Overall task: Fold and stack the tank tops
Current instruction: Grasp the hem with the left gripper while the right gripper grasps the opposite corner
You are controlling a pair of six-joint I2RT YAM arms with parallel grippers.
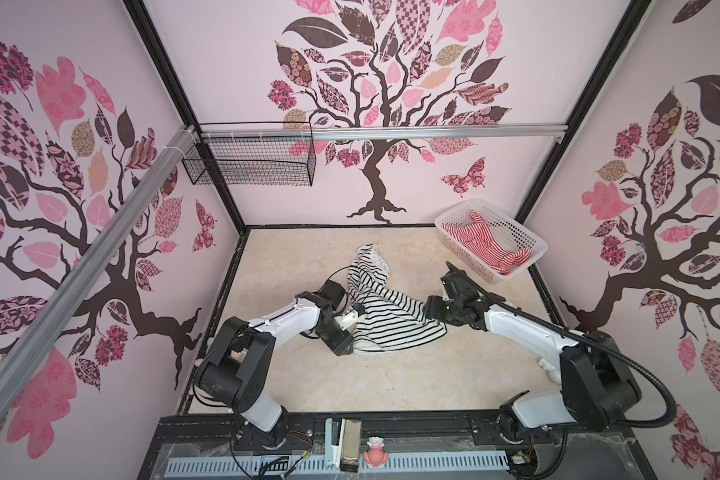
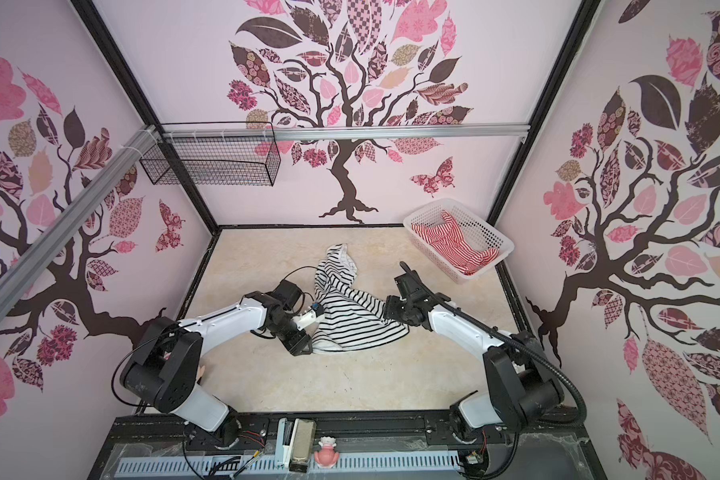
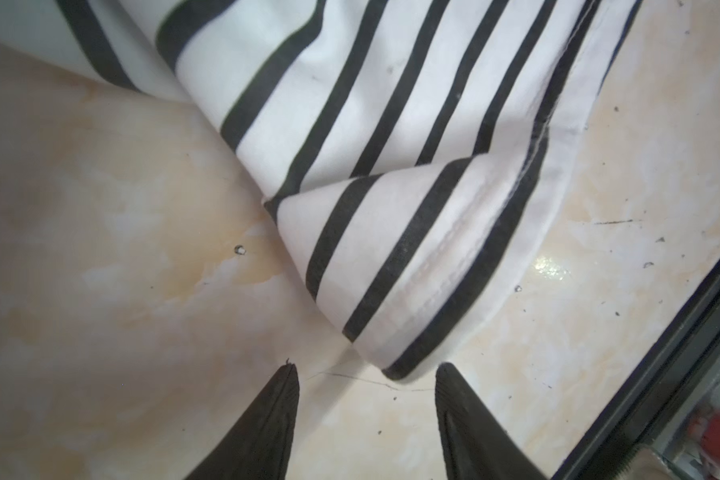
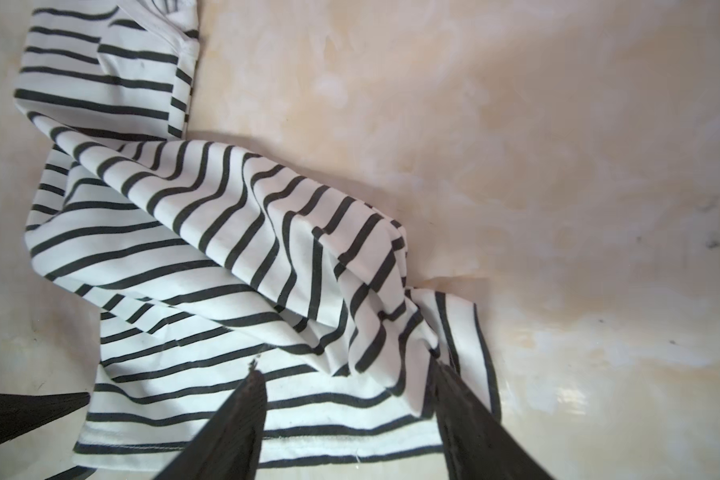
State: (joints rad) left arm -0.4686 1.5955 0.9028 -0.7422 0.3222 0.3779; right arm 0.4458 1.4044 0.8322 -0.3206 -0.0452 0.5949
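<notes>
Two grippers stand low over a beige, marble-patterned tabletop [image 1: 350, 382], which carries small dark specks and a glossy reflection. Pale pink walls printed with a dark-branched, pink-leaved tree [image 1: 375, 178] enclose the cell on three sides, within a black frame. An aluminium rail [image 1: 391, 134] crosses the rear wall, and a black wire basket [image 1: 250, 162] hangs from it.

The crumpled black-and-white striped tank top [image 1: 385, 316] lies on the tabletop between the two grippers.

- The left gripper [image 3: 368, 370] is released, its jaws apart with nothing between them. A folded hem corner of the garment lies just ahead of its black fingers [image 3: 267, 424], near the tips; contact cannot be determined.
- The right gripper [image 4: 345, 365] is also spread. Its jaws stand over the garment's hem, and bunched cloth lies against one finger.

Beyond the right gripper, in the far corner, a white perforated plastic basket [image 1: 512, 235] holds the red-and-white striped tank top [image 1: 481, 243].
</notes>
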